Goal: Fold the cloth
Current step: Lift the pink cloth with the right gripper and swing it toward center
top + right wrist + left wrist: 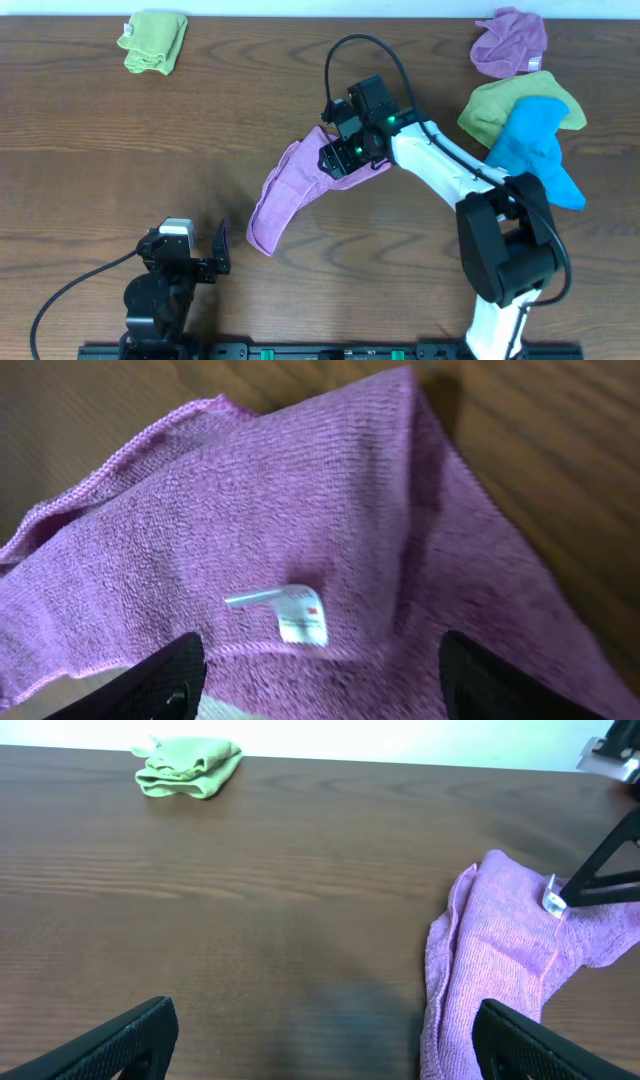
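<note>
We find the pale lilac terry microfibre cloth [290,195] lying near the middle of the dark brown wooden counter [100,150]. It is bunched into a long, loosely folded strip that runs from the lower left up towards the right arm. Its small white sewn label [300,615] faces upward near one hemmed edge. Creases and a raised fold run along the near side of the cloth.

The right pincer [320,660] stands directly over the upper end of the cloth with its fingers spread wide, and the label lies between them in the wrist view. From the left wrist view, the black fingertips appear to be above the cloth's upper fold. We cannot confirm any pinch on the fabric.

The left pincer [325,1015] is also spread wide and holds nothing. It hovers near the front left of the counter, just beside the lower end of the cloth but apart from it.

We also note other items, all well apart from the task cloth:
- a crumpled light green cloth [155,42] at the far left
- a vivid purple cloth [510,42] at the far right
- a second green cloth [500,110] at the far right, with a bright blue cloth [535,150] lying over it
</note>
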You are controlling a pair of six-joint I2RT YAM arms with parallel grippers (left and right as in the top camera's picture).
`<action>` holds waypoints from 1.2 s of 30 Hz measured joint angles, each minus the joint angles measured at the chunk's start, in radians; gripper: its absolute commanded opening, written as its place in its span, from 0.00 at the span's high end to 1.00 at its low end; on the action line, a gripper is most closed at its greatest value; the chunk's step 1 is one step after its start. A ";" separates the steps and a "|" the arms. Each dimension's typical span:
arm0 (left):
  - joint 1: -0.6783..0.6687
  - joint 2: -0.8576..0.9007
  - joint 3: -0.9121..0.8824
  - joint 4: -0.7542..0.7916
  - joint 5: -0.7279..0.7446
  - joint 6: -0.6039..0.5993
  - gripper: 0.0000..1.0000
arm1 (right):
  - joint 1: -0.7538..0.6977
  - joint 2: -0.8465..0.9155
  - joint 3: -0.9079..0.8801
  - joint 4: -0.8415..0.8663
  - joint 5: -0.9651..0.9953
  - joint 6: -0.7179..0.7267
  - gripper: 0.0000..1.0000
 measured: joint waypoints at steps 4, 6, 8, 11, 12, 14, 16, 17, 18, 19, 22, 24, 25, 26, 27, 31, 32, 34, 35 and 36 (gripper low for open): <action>0.000 0.000 0.000 0.000 0.000 0.000 0.05 | 0.008 0.003 0.000 0.008 -0.017 0.000 0.29; 0.000 0.000 0.000 0.000 0.000 0.000 0.05 | 0.012 0.006 0.000 0.009 -0.018 0.000 0.31; 0.000 0.000 0.000 0.000 0.000 0.000 0.05 | 0.014 0.016 0.000 0.014 -0.020 -0.002 0.37; 0.000 0.000 0.000 0.000 0.000 0.000 0.05 | 0.015 0.039 0.000 0.020 -0.021 0.000 0.57; 0.000 0.000 0.000 0.000 0.000 0.000 0.04 | 0.015 0.048 0.000 0.021 -0.021 0.000 0.68; 0.000 0.000 0.000 0.000 0.000 0.000 0.04 | 0.015 0.058 0.000 0.027 -0.022 0.000 0.83; 0.000 0.000 0.000 0.000 0.000 0.000 0.05 | 0.015 0.062 0.000 0.040 -0.022 0.017 0.96; 0.000 0.000 0.000 0.000 0.000 0.000 0.05 | 0.014 0.062 0.000 0.045 -0.023 0.026 0.99; 0.000 0.000 0.000 0.000 0.000 0.000 0.05 | 0.014 0.062 0.004 0.044 -0.024 0.041 0.99; 0.000 0.000 0.000 0.000 0.000 0.000 0.05 | 0.013 0.062 0.010 0.041 -0.025 0.050 0.99; 0.000 0.000 0.000 0.000 0.000 0.000 0.05 | 0.010 0.064 0.085 -0.024 -0.034 0.068 0.99; 0.000 0.000 0.000 0.000 0.000 0.000 0.05 | 0.010 0.065 0.167 -0.061 -0.038 0.074 0.99; 0.000 0.000 0.000 0.001 0.000 0.000 0.05 | 0.010 0.065 0.211 -0.077 -0.039 0.074 0.99; 0.000 0.000 0.000 0.000 0.000 0.000 0.05 | 0.010 0.065 0.255 -0.084 -0.039 0.074 0.99; 0.000 0.000 0.000 0.000 0.000 0.000 0.04 | 0.010 0.065 0.319 -0.084 -0.039 0.073 0.99; 0.000 0.000 0.000 0.000 0.000 0.000 0.04 | 0.010 0.065 0.486 -0.005 -0.010 0.072 0.99; 0.000 0.000 0.000 0.000 0.000 0.000 0.05 | 0.010 0.065 0.501 0.011 -0.005 0.072 0.99; 0.000 0.000 0.000 0.000 0.000 0.000 0.05 | 0.009 0.065 0.540 0.059 0.008 0.072 0.99; 0.000 0.000 0.000 0.000 0.000 0.000 0.05 | 0.009 0.065 0.567 0.060 0.011 0.073 0.99; 0.000 0.000 0.000 0.000 0.000 0.000 0.05 | 0.009 0.065 0.585 0.051 0.013 0.072 0.99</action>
